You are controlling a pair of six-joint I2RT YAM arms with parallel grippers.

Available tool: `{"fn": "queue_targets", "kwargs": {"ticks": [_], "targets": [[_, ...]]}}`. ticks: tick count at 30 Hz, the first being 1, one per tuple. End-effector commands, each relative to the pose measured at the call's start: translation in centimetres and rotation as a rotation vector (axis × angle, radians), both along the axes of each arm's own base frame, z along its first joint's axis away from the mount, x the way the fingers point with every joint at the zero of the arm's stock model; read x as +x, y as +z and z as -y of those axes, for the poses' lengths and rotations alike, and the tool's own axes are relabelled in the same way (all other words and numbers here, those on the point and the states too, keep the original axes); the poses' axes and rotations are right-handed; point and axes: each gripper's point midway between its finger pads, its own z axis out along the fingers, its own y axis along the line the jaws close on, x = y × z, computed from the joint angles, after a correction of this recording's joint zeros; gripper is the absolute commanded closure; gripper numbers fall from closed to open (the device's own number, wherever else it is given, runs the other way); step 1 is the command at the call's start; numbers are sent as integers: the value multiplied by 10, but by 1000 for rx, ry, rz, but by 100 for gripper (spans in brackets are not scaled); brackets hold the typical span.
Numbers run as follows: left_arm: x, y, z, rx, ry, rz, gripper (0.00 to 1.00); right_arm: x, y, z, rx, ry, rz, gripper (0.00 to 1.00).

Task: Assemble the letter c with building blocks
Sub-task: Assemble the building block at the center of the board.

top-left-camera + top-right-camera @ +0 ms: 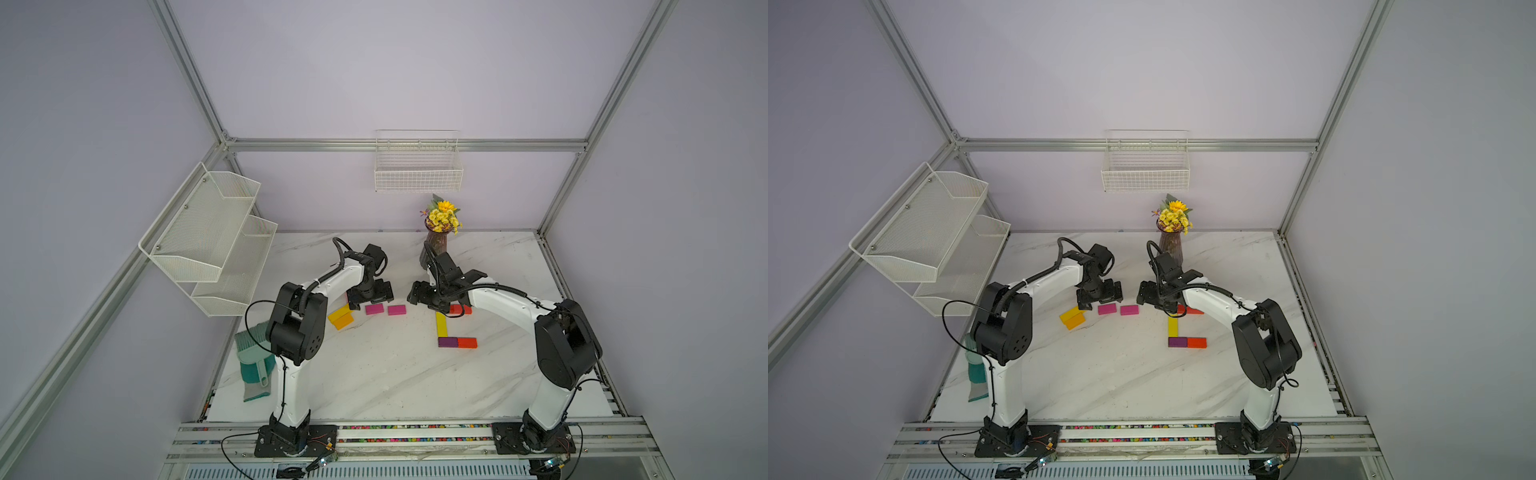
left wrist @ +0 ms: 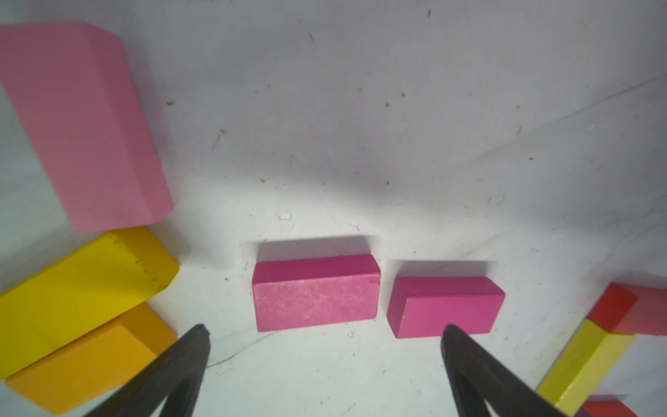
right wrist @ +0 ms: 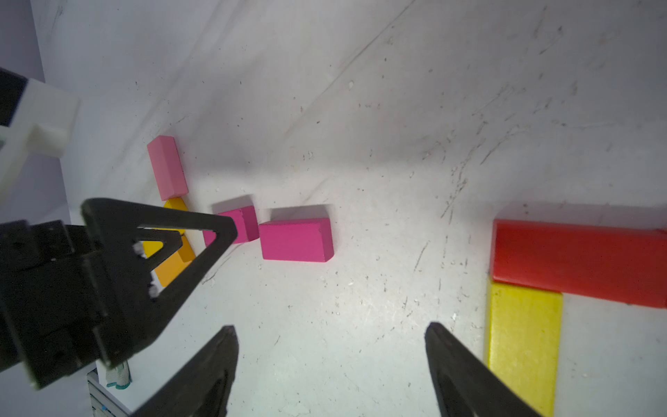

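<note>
Lying flat on the marble table (image 1: 395, 374), the building blocks form two groups. A long yellow block (image 1: 441, 324) meets a red block (image 3: 577, 260) at its far end, and a purple block (image 1: 447, 342) and a second red block (image 1: 467, 342) at its near end. Well apart toward the left lie two magenta blocks (image 1: 374, 308), a second yellow block (image 1: 338, 312), an orange block (image 1: 345, 321) and a pink block (image 2: 83, 126). A flower vase (image 1: 434, 245) stands behind the right arm. The left gripper (image 2: 326, 329) hovers at the magenta blocks, jaws wide apart, empty. The right gripper (image 3: 330, 326) is also spread and holds nothing.
</note>
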Motion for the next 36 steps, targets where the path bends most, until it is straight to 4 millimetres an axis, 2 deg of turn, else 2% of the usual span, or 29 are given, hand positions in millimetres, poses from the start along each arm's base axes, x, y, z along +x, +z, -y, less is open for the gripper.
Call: {"fn": "queue_targets", "kwargs": {"ticks": [1,5,12,24,36], "targets": [[7,14,-3,-78,46,19,0,4,15,-1,71,-52,36,17],[10,6,-4,-100,41,-10,0,-1,10,-3,117,-116,11,17],[13,-1,-4,-119,27,-24,0,-10,8,-18,162,-194,22,17],[23,-10,1,-139,-3,-29,0,3,4,-19,160,-297,72,17],[24,-20,8,-173,-34,-55,0,0,-8,-22,155,-329,59,17]]}}
